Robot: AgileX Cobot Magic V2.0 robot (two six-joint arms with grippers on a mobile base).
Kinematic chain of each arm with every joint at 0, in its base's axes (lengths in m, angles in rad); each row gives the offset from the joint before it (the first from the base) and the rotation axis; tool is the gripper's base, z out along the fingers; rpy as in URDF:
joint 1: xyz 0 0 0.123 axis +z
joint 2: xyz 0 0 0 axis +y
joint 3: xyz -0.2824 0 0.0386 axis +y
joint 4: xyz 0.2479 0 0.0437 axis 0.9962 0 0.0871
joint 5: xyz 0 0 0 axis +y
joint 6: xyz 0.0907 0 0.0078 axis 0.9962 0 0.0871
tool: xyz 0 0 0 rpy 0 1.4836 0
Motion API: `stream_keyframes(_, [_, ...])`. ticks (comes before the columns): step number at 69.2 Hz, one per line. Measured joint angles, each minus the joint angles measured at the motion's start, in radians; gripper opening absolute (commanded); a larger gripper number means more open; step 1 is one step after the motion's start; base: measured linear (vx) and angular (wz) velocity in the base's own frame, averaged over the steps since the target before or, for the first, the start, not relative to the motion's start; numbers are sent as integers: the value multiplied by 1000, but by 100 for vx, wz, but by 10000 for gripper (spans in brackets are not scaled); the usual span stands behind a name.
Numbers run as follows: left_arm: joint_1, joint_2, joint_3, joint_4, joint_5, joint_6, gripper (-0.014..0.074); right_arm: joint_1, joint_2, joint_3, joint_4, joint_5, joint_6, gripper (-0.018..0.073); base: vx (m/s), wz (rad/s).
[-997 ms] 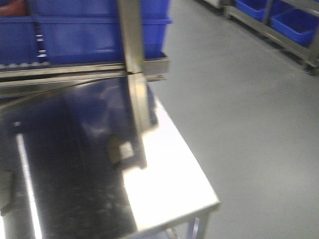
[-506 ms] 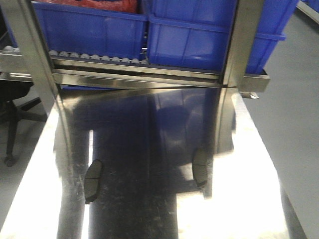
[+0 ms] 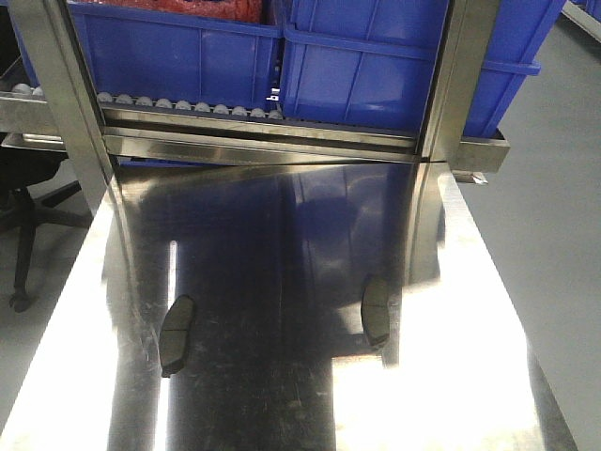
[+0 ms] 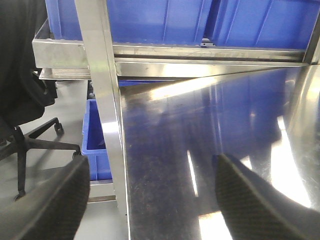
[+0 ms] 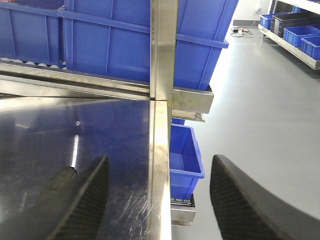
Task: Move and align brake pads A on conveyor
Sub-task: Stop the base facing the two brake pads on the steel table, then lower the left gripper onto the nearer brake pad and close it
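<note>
Swinging view: a second ago the front picture was blurry and showed part of the bench, grey floor and blue bins. Now it is sharp and looks straight along the bench (image 3: 488, 376).
Settling: the picture has hardly moved in the last half second, so the turn looks finished.
Brake pads: two show now. The left pad (image 3: 177, 335) lies at the lower left of the front picture. The right pad (image 3: 377, 313) lies just right of the middle. They lie flat on the shiny steel, well apart, with their long sides pointing up the frame. Neither seems to have moved on the bench. I cannot see any more pads.
Left pincer (image 4: 150, 167): wide open with nothing in it, hanging over the bench's edge beside a steel post.
Right pincer (image 5: 160, 162): wide open and empty too. A pad peeks out at the lower left of its picture, next to one finger.
Conveyor: no picture shows it right now.
Back of the scene: a roller rack (image 3: 254, 141) with blue bins (image 3: 178, 56) runs across the top. A black chair (image 3: 28, 216) stands at the left edge.
What it means: the robot now seems to face the pads. I think the job is only starting, and both pads still need picking up and carrying to the belt.
</note>
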Motion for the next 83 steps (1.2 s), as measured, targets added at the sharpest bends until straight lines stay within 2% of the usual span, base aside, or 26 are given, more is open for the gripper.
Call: stream_keyframes(83, [0, 0, 0, 0, 0, 0, 513, 0, 0, 0, 0, 0, 0, 434, 0, 0])
